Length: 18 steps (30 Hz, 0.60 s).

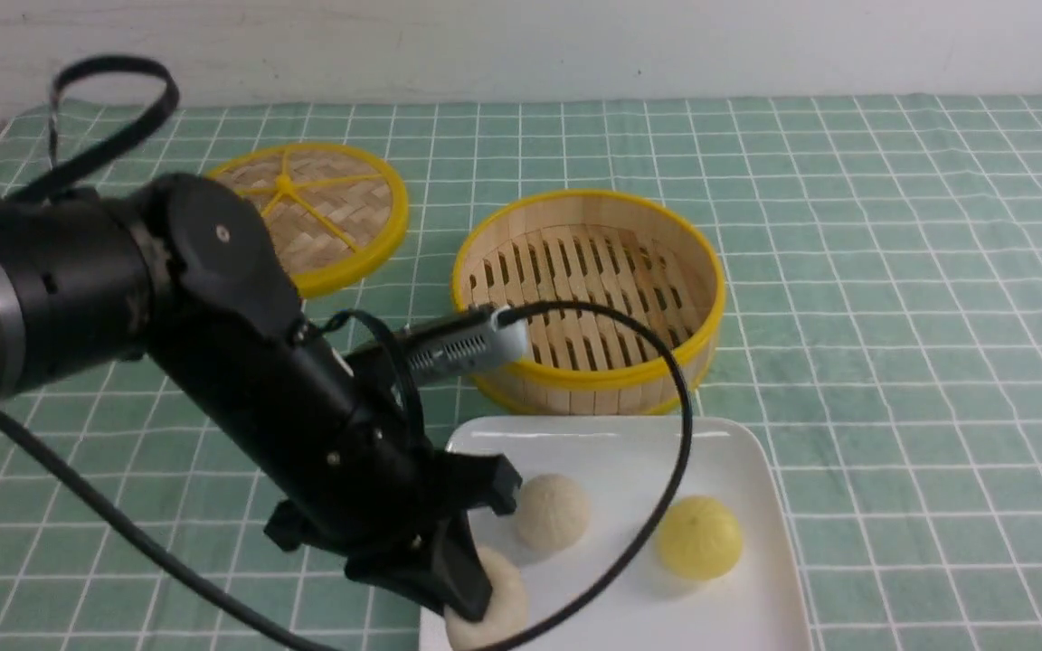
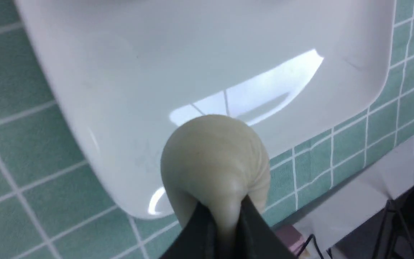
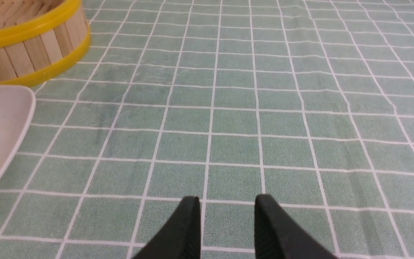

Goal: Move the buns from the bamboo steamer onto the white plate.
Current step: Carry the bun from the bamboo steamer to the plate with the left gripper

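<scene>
Here, left fingers (image 2: pixel 225 219) gripping pale bun (image 2: pixel 216 162); white plate (image 2: pixel 131 72) below.

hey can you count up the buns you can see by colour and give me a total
Pale cream buns: 2, one on the white plate and one in the left gripper
Yellow buns: 1, on the plate
Total: 3

Green white-checked tablecloth (image 1: pixel 892 362), pale wall (image 1: pixel 521 45)
</scene>
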### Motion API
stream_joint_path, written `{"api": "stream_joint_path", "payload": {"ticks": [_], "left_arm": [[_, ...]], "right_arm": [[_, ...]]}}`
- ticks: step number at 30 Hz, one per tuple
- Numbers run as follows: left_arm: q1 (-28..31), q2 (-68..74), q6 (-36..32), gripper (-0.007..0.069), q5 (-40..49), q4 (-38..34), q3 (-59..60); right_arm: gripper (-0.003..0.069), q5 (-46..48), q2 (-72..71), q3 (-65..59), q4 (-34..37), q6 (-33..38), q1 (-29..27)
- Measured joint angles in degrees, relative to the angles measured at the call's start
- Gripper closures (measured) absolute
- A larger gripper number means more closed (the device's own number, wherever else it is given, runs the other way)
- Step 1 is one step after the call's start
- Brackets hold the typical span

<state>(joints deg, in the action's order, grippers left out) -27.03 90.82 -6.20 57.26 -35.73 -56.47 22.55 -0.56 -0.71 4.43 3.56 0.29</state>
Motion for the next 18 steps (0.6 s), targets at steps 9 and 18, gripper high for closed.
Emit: {"api": "stream_joint_path", "payload": {"ticks": [9, 18], "left_arm": [[-12.06, 0.16, -1.21, 0.0545, -20.17, 4.91, 2.72], [-13.79, 2.65, -1.39, 0.0379, -20.23, 6.13, 2.83]], "right_arm": [[0.0419, 0.0, 0.0, 0.0, 0.0, 0.0, 0.0], [0.0419, 0.0, 0.0, 0.0, 0.0, 0.0, 0.0]]}}
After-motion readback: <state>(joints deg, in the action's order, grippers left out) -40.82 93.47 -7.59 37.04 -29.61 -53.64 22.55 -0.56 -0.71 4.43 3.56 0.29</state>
